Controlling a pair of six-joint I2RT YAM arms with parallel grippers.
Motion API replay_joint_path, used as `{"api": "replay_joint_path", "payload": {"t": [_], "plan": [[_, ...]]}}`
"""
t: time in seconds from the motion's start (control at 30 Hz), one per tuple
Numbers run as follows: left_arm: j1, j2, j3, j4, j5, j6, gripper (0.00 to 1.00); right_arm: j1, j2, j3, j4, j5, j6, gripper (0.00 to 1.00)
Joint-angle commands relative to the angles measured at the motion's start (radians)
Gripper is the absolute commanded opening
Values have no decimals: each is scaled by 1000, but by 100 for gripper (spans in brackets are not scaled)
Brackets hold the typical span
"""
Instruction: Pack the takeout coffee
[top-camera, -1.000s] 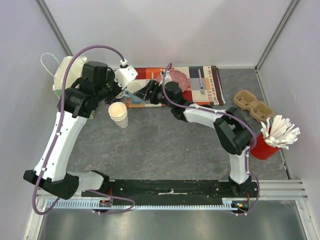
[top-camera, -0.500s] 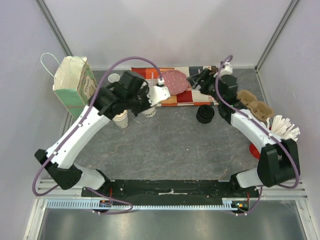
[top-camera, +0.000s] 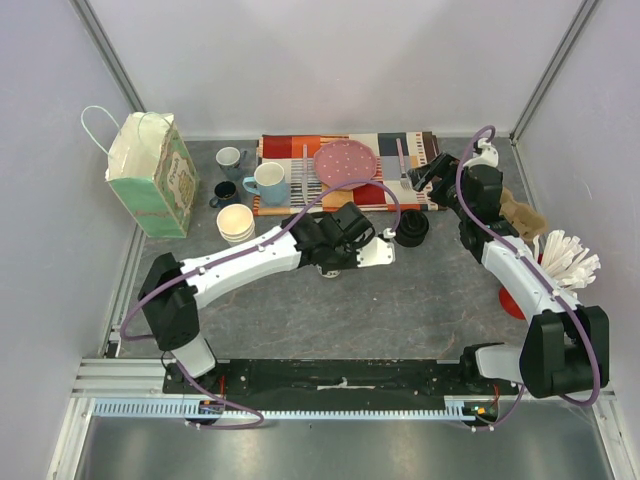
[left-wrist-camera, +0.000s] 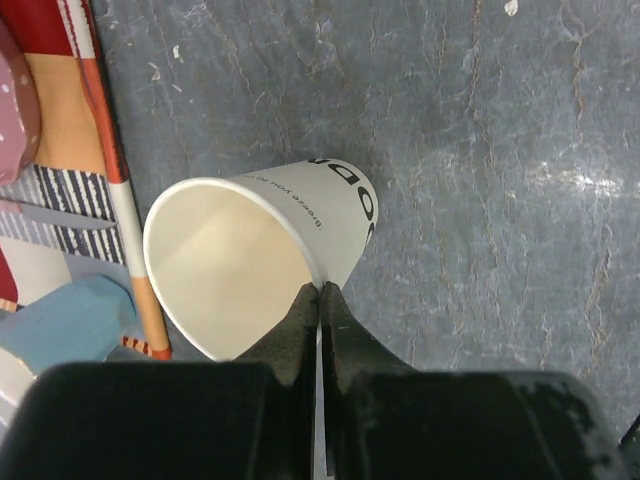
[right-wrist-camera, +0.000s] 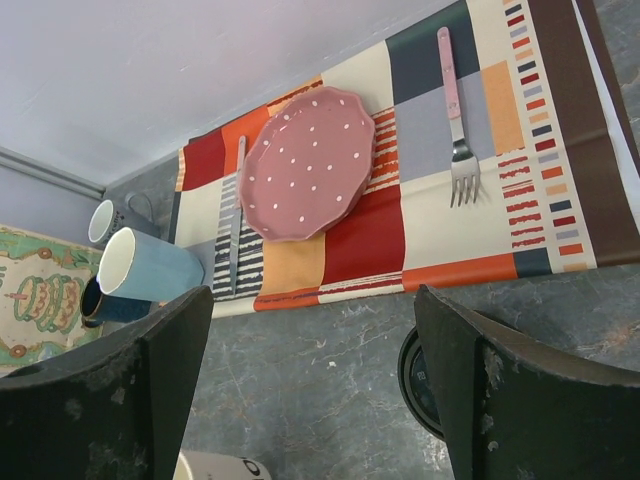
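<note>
Near the middle of the grey stone-look table (left-wrist-camera: 480, 200), the left hand (left-wrist-camera: 321, 292) is pinched tight on the rim of a cream-white tapered paper cup (left-wrist-camera: 250, 270), with one finger inside the wall and one outside. The cup is empty and plain inside, with dark printed lettering curving round its outer side. In the left wrist view its wide mouth faces the camera and its narrow base points away toward the upper right, so its long axis runs away from the hand. Whether the base rests on the table cannot be told. From above, the arm hides the cup.

Just right of that wrist sits a stack of round black plastic lids (top-camera: 410, 230). Well to the left stands a stack of cream-white paper cups (top-camera: 236, 222), mouths up. Beyond lies a multicoloured patchwork placemat (top-camera: 400, 150) carrying a pink dotted plate (right-wrist-camera: 305, 165). The right hand (right-wrist-camera: 310, 320) hovers over the mat's near edge, fingers spread wide and holding nothing.
</note>
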Motion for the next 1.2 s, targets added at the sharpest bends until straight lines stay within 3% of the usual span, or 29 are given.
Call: {"api": "replay_joint_path", "payload": {"t": [0.0, 0.17, 0.2, 0.23, 0.27, 0.3, 0.37, 0.4, 0.43, 0.7, 0.93, 1.0, 1.07, 1.17], "plan": [[-4, 23, -20, 120, 13, -8, 2, -7, -31, -8, 11, -9, -22, 90], [-4, 23, -43, 134, 82, -15, 2, -10, -36, -14, 5, -7, -25, 90], [-4, 23, -43, 130, 84, -14, 6, -12, -39, -14, 5, -9, -24, 90], [-4, 21, -44, 124, 82, -3, 12, -10, -39, -14, 5, -9, -24, 90], [-4, 20, -46, 107, 84, 0, 24, -10, -41, -14, 4, -9, -25, 90], [-5, 9, -47, 98, 86, 1, 49, -10, -41, -14, 2, -10, -25, 90], [-4, -6, -52, 78, 95, 11, 62, -12, -44, -13, -1, -12, -27, 90], [-4, -19, -54, 74, 99, 12, 76, -10, -45, -11, -2, -13, -28, 90], [-4, -43, -57, 71, 99, 20, 80, -10, -45, -11, -4, -13, -28, 90], [59, -181, 12, 2, 23, -21, 88, 11, -41, -2, 2, -13, -10, 88], [434, -236, 58, -99, 38, -69, 89, 279, 100, 108, 1, 33, -38, 88], [491, -247, 45, -111, 50, -63, 88, 309, 174, 150, 51, 5, 1, 87], [559, -255, 20, -111, 46, -49, 86, 356, 249, 183, 123, -33, 53, 86], [646, -247, 2, -102, 56, -28, 73, 424, 358, 271, 143, -61, 91, 84]]}}
